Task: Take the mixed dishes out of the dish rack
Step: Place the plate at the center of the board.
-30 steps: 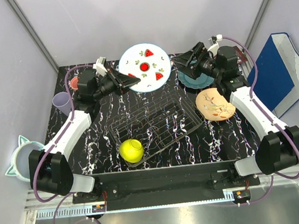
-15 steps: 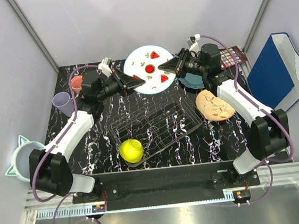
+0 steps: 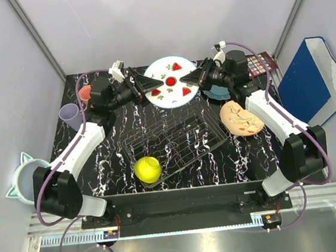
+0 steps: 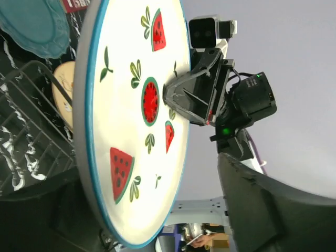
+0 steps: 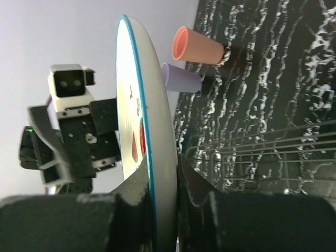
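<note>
While my right claw [image 3: 195, 78] clamps the plate [image 3: 171, 82] by its rim, my left claw [image 3: 146, 86] spread wide at the opposite edge, rack [image 3: 175, 138] below both.

Two robot arms sit side by side. The left arm [image 3: 77, 146] and right arm [image 3: 275, 117] each have smooth white links between chunky black joint housings [image 3: 307, 159]. A thin purple cable [image 3: 79, 102] loops loosely along each arm (slack enough to bow outwards). Each wrist carries a small white-and-grey camera box [image 4: 209, 32] with dark lenses. The left gripper [image 3: 150, 85] and right gripper [image 3: 190, 78] are black and wedge-shaped. A tiny green light [image 4: 227, 130] glows on the right arm's black wrist block.
</note>
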Controlling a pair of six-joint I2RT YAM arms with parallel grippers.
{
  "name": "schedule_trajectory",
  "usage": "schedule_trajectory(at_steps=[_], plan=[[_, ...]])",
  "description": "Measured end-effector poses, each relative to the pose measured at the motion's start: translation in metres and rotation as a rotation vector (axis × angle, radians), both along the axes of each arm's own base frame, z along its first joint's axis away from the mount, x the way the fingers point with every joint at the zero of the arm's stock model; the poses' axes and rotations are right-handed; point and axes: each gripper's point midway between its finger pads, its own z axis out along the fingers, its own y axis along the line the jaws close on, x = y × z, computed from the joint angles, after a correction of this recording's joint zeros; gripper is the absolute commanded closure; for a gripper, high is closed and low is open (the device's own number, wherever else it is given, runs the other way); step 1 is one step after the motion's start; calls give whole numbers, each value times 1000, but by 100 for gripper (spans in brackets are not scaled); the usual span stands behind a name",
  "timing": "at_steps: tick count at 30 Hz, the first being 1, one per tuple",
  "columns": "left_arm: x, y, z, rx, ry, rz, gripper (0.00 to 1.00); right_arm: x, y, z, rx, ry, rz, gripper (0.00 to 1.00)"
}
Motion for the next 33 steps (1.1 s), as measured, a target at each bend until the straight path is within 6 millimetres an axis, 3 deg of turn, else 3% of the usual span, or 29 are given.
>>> schedule_trajectory(at_steps=[5,8,11,15,17,20,23,27,30,33], plan=[[20,27,6,10,-29,87,1,4,-18,-3,-25,33,-44,100],[32,48,6,18,-24,151,1,19,-45,4,-16,37,-112,100],[39,66,6,25,-23,209,1,42,-95,12,19,55,-245,100],[30,70,3,31,-25,217,1,75,-183,9,81,102,-492,100],[23,70,-5,36,-8,217,1,90,-222,-2,116,131,-601,100],[17,71,-23,47,34,219,1,114,-254,-40,125,202,-691,100],[14,71,-42,62,88,217,1,133,-260,-96,101,323,-712,100],[11,67,-48,70,107,207,1,144,-256,-155,57,447,-700,100],[9,63,-49,79,97,195,1,147,-253,-172,18,478,-687,100],[7,61,-50,84,93,187,1,151,-250,-173,2,462,-673,100]])
